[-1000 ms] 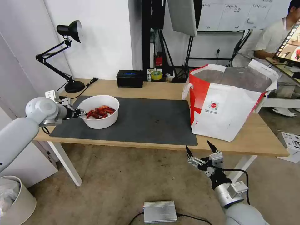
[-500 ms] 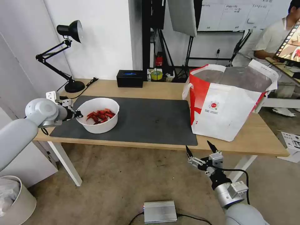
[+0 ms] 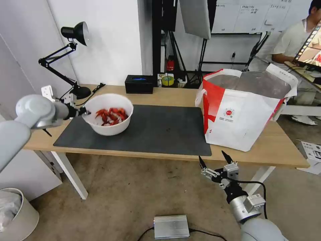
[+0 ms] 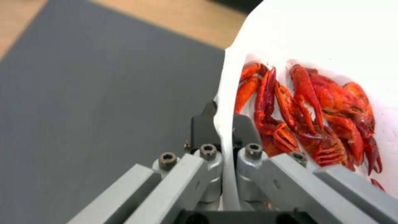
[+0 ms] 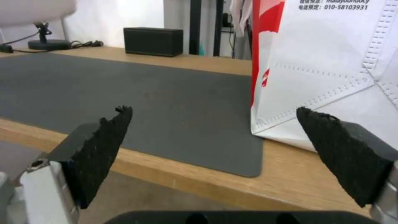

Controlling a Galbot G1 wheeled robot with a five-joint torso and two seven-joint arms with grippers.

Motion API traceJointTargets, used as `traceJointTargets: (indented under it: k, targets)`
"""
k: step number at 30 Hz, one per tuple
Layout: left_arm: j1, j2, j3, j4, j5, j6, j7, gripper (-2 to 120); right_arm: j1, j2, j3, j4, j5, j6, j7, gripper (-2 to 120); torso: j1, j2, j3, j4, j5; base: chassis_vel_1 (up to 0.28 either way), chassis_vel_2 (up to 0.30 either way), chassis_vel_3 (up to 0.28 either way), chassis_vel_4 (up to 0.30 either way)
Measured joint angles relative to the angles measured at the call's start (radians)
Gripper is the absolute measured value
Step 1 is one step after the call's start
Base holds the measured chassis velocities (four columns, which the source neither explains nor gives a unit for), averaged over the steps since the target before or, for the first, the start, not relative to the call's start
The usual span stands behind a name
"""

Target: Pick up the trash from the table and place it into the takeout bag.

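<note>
Smooth white plastic-looking bowl [image 3: 107, 114], glossy red crayfish shells [image 4: 315, 115], matt dark grey mat [image 3: 157, 129], light wood-grain table [image 3: 267, 152], stitched white takeout bag [image 3: 244, 110] with crinkly silver foil lining, rough black pads [image 5: 105, 146], bare metal linkage

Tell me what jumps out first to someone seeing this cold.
The white bowl of red crayfish shells, lifted and tilted over the left end of the dark mat, with the left gripper shut on its rim. Next, the big white and red takeout bag standing open at the right end of the table. The right gripper hangs open just in front of the table's front edge, near the bag.
</note>
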Motion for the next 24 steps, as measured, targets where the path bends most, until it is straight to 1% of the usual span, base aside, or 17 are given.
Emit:
traceJointTargets:
  k: [2,3,6,8,9,12,13,17,18,20,21,22,24]
  targets:
    - [-0.002,-0.004,-0.001,-0.006,-0.004,-0.001,-0.002,0,0.0,0.0,0.0,0.0,0.0,0.0,0.0,100,0.0,0.0,0.0,0.0001,-0.0001,0.0,0.0,0.0,0.0]
    - [-0.011,-0.024,-0.003,-0.028,-0.015,-0.005,-0.015,0,0.0,0.0,0.0,0.0,0.0,0.0,0.0,100,0.0,0.0,0.0,0.0,-0.0001,0.0,0.0,0.0,0.0]
    - [-0.029,-0.048,0.002,-0.046,-0.026,-0.011,-0.034,0,0.0,0.0,0.0,0.0,0.0,0.0,0.0,100,0.0,0.0,0.0,0.0,-0.0002,0.0,0.0,0.0,0.0]
    - [-0.06,-0.072,0.026,-0.057,-0.04,-0.015,-0.053,0,0.0,0.0,0.0,0.0,0.0,0.0,0.0,100,0.0,0.0,0.0,0.0001,-0.0002,0.0,0.0,0.0,0.0]
    - [-0.06,-0.072,0.026,-0.057,-0.04,-0.015,-0.053,0,0.0,0.0,0.0,0.0,0.0,0.0,0.0,100,0.0,0.0,0.0,0.0001,-0.0002,0.0,0.0,0.0,0.0]
    - [-0.133,-0.123,0.079,-0.052,-0.061,-0.019,-0.087,0,0.0,0.0,0.0,0.0,0.0,0.0,0.0,100,0.0,0.0,0.0,0.0,-0.0001,0.0,0.0,0.0,0.0]
    - [-0.133,-0.123,0.079,-0.052,-0.061,-0.019,-0.087,0,0.0,0.0,0.0,0.0,0.0,0.0,0.0,100,0.0,0.0,0.0,0.0,-0.0001,0.0,0.0,0.0,0.0]
    - [-0.249,-0.203,0.146,-0.007,-0.069,-0.026,-0.107,0,0.0,0.0,0.0,0.0,0.0,0.0,0.0,100,0.0,0.0,0.0,-0.0001,0.0,0.0,0.0,0.0,0.0]
    - [-0.249,-0.203,0.146,-0.007,-0.069,-0.026,-0.107,0,0.0,0.0,0.0,0.0,0.0,0.0,0.0,100,0.0,0.0,0.0,-0.0001,0.0,0.0,0.0,0.0,0.0]
    - [-0.314,-0.253,0.18,0.028,-0.069,-0.026,-0.112,0,0.0,0.0,0.0,0.0,0.0,0.0,0.0,100,0.0,0.0,0.0,0.0001,-0.0001,0.0,0.0,0.0,0.0]
    - [-0.334,-0.271,0.19,0.04,-0.069,-0.026,-0.112,0,0.0,0.0,0.0,0.0,0.0,0.0,0.0,100,0.0,0.0,0.0,0.0,-0.0001,0.0,0.0,0.0,0.0]
    - [-0.334,-0.271,0.19,0.04,-0.069,-0.026,-0.112,0,0.0,0.0,0.0,0.0,0.0,0.0,0.0,100,0.0,0.0,0.0,0.0,-0.0001,0.0,0.0,0.0,0.0]
    - [-0.387,-0.311,0.221,0.068,-0.069,-0.027,-0.113,0,0.0,0.0,0.0,0.0,0.0,0.0,0.0,100,0.0,0.0,0.0,-0.0004,0.0002,0.0,0.0,0.0,0.0]
